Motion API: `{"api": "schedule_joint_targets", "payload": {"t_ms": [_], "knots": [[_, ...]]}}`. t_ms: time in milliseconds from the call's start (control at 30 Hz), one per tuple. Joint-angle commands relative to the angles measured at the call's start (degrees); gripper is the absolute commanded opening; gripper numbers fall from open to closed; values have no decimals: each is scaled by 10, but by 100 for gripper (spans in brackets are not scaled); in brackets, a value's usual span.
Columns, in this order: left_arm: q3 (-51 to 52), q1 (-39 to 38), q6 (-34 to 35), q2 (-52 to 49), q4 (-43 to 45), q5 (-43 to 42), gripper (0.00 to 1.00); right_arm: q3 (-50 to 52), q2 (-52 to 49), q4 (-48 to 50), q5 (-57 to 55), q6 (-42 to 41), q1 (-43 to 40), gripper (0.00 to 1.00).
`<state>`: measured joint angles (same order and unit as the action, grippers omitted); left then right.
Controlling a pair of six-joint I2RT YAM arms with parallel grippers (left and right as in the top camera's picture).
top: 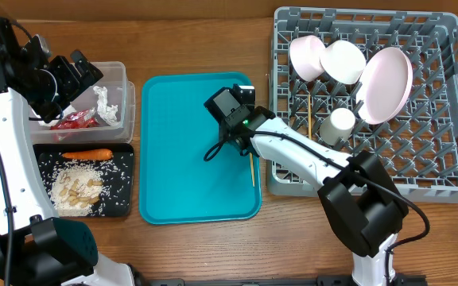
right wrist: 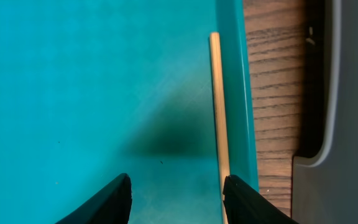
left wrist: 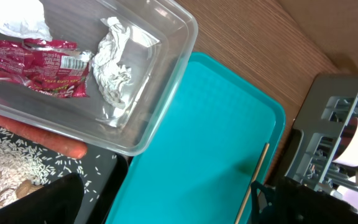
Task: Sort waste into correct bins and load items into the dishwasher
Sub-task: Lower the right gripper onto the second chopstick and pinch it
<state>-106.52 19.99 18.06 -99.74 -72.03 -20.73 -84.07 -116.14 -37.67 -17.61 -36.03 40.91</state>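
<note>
We see bright, even light from above in every view. A soft shadow lies on the teal tray (right wrist: 160, 140) beneath the right tool (right wrist: 176, 186), whose dark fingertips (right wrist: 114, 202) look slightly blurred.

A: Where's the chopstick (top: 252, 168)?
B: On the serving tray (top: 181, 159), along its right edge. Dish rack (top: 444, 171) is right of the tray, tub (top: 122, 75) far-left, shallow bin (top: 122, 202) near-left.

Left fingers (left wrist: 42, 199) spread wide, right fingers (right wrist: 114, 200) parted
</note>
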Motion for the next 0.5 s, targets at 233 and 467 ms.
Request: {"api": "schedule_joint_targets", "payload": {"t_ms": [233,467], "knots": [[-12,-1,8,11,1,4,100,2,-34,1,27,-5,-2,57],[-12,-1,8,11,1,4,100,2,-43,-1,34,-5,-11,59]]}}
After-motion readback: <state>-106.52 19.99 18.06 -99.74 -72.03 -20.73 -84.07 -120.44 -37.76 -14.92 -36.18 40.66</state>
